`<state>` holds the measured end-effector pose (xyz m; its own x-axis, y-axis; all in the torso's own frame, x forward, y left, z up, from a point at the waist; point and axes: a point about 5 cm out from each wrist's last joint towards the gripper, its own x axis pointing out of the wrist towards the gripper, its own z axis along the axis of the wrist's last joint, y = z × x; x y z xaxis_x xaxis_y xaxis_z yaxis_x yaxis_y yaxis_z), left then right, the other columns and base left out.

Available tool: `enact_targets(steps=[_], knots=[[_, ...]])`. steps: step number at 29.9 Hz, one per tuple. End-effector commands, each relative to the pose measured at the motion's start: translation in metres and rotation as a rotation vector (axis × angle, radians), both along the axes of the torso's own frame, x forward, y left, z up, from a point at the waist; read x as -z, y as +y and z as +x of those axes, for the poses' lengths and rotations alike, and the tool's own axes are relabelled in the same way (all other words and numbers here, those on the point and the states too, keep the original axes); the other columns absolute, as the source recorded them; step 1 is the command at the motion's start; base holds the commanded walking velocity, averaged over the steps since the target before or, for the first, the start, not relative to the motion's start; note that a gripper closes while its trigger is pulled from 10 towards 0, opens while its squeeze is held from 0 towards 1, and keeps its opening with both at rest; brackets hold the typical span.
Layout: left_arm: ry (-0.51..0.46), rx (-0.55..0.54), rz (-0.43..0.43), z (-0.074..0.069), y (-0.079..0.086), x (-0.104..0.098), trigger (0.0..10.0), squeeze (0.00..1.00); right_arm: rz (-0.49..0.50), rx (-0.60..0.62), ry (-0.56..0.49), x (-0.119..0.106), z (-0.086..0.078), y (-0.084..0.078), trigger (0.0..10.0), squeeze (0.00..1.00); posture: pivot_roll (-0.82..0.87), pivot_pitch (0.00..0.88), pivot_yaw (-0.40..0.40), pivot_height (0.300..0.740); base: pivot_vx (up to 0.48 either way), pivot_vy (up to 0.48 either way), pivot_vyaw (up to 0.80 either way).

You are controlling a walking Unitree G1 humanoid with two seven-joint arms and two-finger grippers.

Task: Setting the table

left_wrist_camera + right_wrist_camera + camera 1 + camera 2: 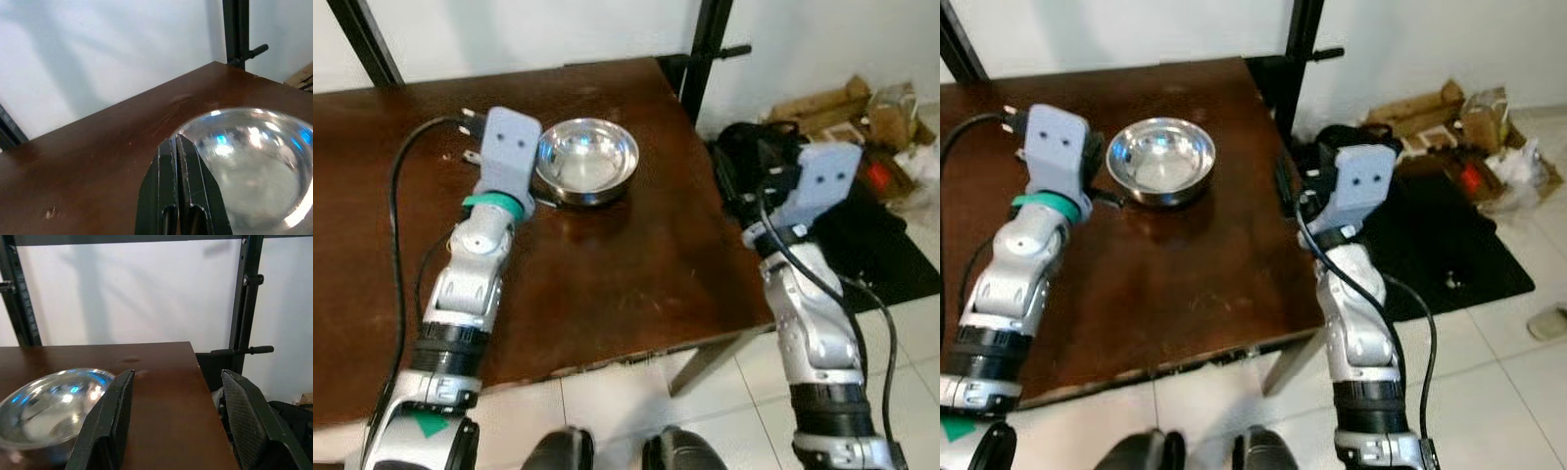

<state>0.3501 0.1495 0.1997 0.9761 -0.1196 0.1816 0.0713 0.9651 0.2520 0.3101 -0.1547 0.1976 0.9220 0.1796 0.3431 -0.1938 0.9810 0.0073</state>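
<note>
We see a dark brown table (607,284) whose near edge runs just ahead of our feet and whose right edge ends beside a black upright post (703,59). Most of the tabletop lies bare, with broad open wood to the left and toward us.

1 shiny metal bowl (586,159) sits on the far right part of the table, a little in from the right edge and nearer the far edge than the near one. We can see nothing inside it but reflections.

Our left gripper (177,147) is over the table at the bowl's left side; its jaws are pressed together with only a thin slit between them, and their tips lie at the bowl's rim. We cannot tell whether the rim is pinched between them.

Our right gripper (178,396) hangs off the table's right edge, over the floor, with its jaws spread wide and holding nothing; between them we look across the table's right part toward the post.

Right of the table, on the white tiled floor (744,401), lie a black mat (1449,245) and a heap of cardboard and bags (862,113).
</note>
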Motion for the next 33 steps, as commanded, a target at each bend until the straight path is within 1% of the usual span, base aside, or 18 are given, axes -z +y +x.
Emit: enact_targets(steps=[1,2,3,6,7,13,17,23,24,25,26,27,28,29,31,33], knots=[[0.019,0.016,-0.009,0.000,-0.003,0.004,10.0,0.04,-0.004,0.015,0.001,0.001,-0.001,-0.005,10.0,0.00,-0.04,0.000,0.073,0.740,0.480,0.000,0.00],[0.026,0.022,-0.014,0.000,-0.004,0.005,10.0,0.01,-0.004,0.016,0.001,0.001,-0.001,-0.005,10.0,0.00,-0.04,0.000,0.073,0.740,0.000,0.000,0.00],[0.033,0.029,-0.020,0.000,-0.005,0.005,10.0,0.00,-0.005,0.018,0.002,0.001,-0.001,-0.006,10.0,0.00,-0.04,0.000,0.074,0.740,0.000,0.000,0.00],[0.042,0.040,-0.026,0.000,-0.006,0.006,10.0,0.00,-0.005,0.019,0.003,0.001,-0.002,-0.006,10.0,0.00,-0.04,0.000,0.074,0.740,0.000,0.000,0.00],[0.058,0.053,-0.045,0.000,-0.007,0.007,10.0,0.00,-0.004,0.021,0.005,0.002,-0.002,-0.007,10.0,0.00,-0.04,0.000,0.074,0.740,0.000,0.000,0.00],[0.086,0.050,-0.075,0.000,-0.005,0.008,10.0,0.00,-0.001,0.024,0.007,0.002,-0.002,-0.007,10.0,0.00,-0.04,0.000,0.075,0.740,0.000,0.000,0.00],[0.110,0.039,-0.100,0.003,-0.001,0.004,10.0,0.00,0.002,0.025,0.008,0.002,-0.001,-0.007,10.0,0.00,-0.04,0.000,0.075,0.740,0.000,0.000,0.00],[0.148,0.039,-0.116,0.008,0.006,-0.001,10.0,0.00,0.003,0.025,0.007,0.002,-0.002,-0.007,10.0,0.00,-0.04,0.000,0.074,0.740,0.000,0.000,0.00],[0.173,0.050,-0.138,0.012,0.012,-0.005,10.0,0.00,0.006,0.024,0.007,0.002,-0.002,-0.006,10.0,0.00,-0.03,0.000,0.076,0.740,0.000,0.000,0.00],[0.173,0.050,-0.138,0.012,0.012,-0.005,10.0,0.00,0.006,0.024,0.007,0.002,-0.002,-0.006,10.0,0.00,-0.03,0.000,0.076,0.740,0.000,0.000,0.00],[0.211,0.063,-0.137,0.015,0.015,-0.005,10.0,0.00,0.008,0.022,0.008,0.002,-0.003,-0.006,10.0,0.00,-0.03,0.000,0.076,0.740,0.000,0.000,0.00],[0.211,0.063,-0.137,0.015,0.015,-0.005,10.0,0.00,0.008,0.022,0.008,0.002,-0.003,-0.006,10.0,0.00,-0.03,0.000,0.076,0.740,0.000,0.000,0.00],[0.250,0.082,-0.146,0.019,0.019,-0.006,10.0,0.06,0.013,0.020,0.010,0.002,-0.003,-0.005,10.0,0.00,-0.02,0.000,0.077,0.740,0.000,0.000,0.00],[0.312,0.095,-0.132,0.026,0.027,-0.006,10.0,1.00,0.022,0.012,0.014,0.002,-0.002,-0.003,10.0,0.00,-0.02,0.000,0.081,0.740,0.000,0.000,0.00],[0.312,0.095,-0.132,0.026,0.027,-0.006,10.0,1.00,0.022,0.012,0.014,0.002,-0.002,-0.003,10.0,0.00,-0.02,0.000,0.081,0.740,0.000,0.000,0.00],[0.369,0.091,-0.113,0.032,0.034,-0.005,10.0,1.00,0.029,-0.002,0.017,0.002,-0.001,0.000,10.0,0.00,-0.01,0.008,0.085,0.740,0.000,0.000,0.00]])
